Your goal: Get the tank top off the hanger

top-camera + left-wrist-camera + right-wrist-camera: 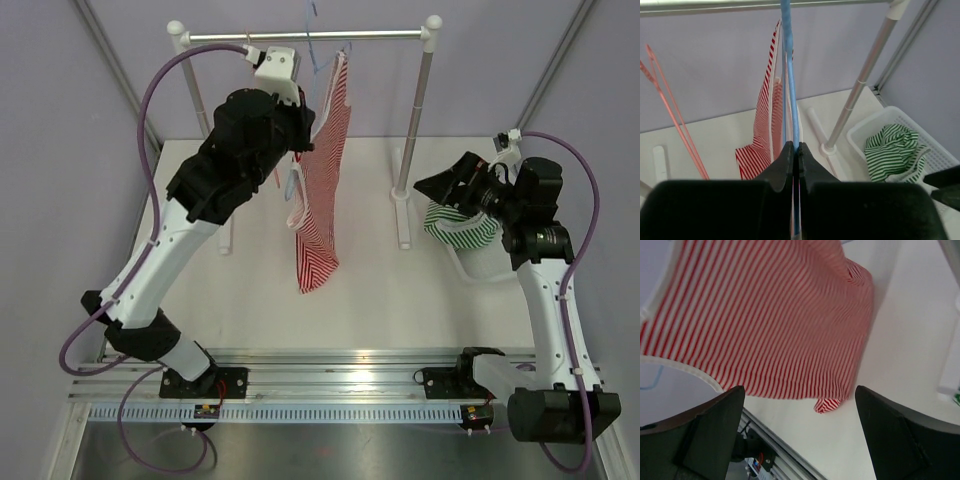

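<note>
A red-and-white striped tank top (322, 190) hangs from a blue hanger (313, 40) lifted off the rack's rail, its hem near the table. My left gripper (305, 120) is raised beside the top of the garment. In the left wrist view my left gripper (795, 146) is shut on the blue hanger (790, 90), with the tank top (765, 120) just behind it. My right gripper (428, 186) is open and empty to the right of the tank top, facing it. In the right wrist view the tank top (770, 315) fills the space ahead of my right gripper (800, 390).
The white clothes rack (420, 130) stands across the back of the table. A white basket (940, 155) at the right holds a green-and-white striped garment (462, 225). A pink hanger (670, 110) hangs to the left of the blue one.
</note>
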`<state>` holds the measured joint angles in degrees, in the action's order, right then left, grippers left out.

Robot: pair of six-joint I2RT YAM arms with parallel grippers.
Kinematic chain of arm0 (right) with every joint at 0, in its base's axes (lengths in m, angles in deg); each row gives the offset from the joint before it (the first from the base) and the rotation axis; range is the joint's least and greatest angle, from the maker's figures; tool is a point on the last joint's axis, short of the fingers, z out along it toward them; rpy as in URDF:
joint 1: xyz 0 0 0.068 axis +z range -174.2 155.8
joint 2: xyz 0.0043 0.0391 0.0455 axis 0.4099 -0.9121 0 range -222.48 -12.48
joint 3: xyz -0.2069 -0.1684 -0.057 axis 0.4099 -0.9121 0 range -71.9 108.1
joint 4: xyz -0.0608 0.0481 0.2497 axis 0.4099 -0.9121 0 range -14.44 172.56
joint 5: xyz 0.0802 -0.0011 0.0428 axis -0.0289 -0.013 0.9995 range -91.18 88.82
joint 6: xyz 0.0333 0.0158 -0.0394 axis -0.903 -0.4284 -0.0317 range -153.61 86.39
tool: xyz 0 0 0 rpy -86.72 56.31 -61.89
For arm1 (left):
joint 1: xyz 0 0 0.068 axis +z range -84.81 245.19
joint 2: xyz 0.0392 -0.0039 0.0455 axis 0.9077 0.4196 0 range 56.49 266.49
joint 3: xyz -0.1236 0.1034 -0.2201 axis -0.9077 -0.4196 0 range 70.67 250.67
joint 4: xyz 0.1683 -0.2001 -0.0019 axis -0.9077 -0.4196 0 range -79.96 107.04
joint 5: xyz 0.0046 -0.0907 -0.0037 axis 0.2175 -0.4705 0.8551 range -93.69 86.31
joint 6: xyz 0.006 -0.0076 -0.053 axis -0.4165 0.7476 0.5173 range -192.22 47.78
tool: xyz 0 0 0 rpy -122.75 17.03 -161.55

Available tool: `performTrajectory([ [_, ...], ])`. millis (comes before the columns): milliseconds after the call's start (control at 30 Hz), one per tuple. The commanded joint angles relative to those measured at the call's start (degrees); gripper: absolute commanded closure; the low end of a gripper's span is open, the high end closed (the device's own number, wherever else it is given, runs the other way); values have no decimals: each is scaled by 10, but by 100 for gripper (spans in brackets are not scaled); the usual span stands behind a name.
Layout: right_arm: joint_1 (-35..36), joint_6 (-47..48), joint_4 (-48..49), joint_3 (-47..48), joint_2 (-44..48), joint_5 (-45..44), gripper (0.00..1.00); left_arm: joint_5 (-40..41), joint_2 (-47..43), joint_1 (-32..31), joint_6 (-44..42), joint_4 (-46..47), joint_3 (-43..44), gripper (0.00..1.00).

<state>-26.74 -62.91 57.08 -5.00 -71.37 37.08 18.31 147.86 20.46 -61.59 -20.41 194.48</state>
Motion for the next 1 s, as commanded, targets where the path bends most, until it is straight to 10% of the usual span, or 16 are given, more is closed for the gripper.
performTrajectory([
  [0, 16, -95, 148, -9, -22, 126, 1, -78, -85, -10, 32, 18, -85, 100],
  [300, 184, -68, 248, -4, -83, -76, 1, -197, -269, -27, 114, 105, -377, 100],
  [633, 264, 5, 206, 33, -160, -208, 24, -247, -336, -34, 149, 114, -480, 100],
  [967, 265, 39, 188, 26, -170, -227, 100, -222, -356, -34, 131, 77, -482, 100],
])
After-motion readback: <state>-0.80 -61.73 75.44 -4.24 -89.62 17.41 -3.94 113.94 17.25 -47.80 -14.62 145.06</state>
